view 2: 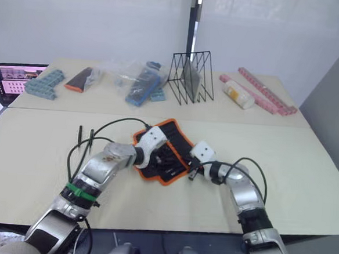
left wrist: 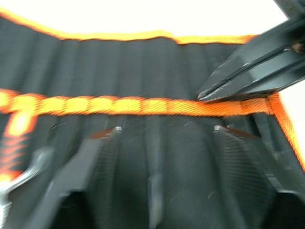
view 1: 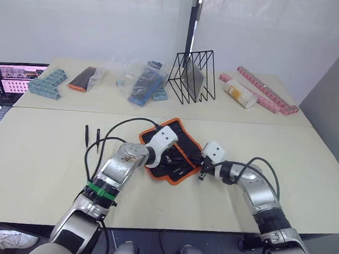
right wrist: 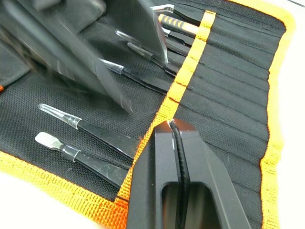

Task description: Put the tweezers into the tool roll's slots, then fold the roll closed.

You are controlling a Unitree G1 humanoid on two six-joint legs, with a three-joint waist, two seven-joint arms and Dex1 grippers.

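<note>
Working over the tool roll [view 1: 183,141], your grippers meet.
Left gripper [left wrist: 167,129] spread wide; right gripper [right wrist: 172,125] pinched together, empty.

A pale table [view 1: 306,171] is filling the room's middle, a seam [view 1: 54,109] running across it, and a white wall [view 1: 90,17] is standing behind it with a dark post [view 1: 193,24] rising at the centre. A grey panel [view 1: 335,86] is closing off the right side, while a lit laptop screen [view 1: 14,78] is glowing at the left edge. Even, soft light is falling over the top, and dark floor [view 1: 225,250] is showing below the near edge.
</note>
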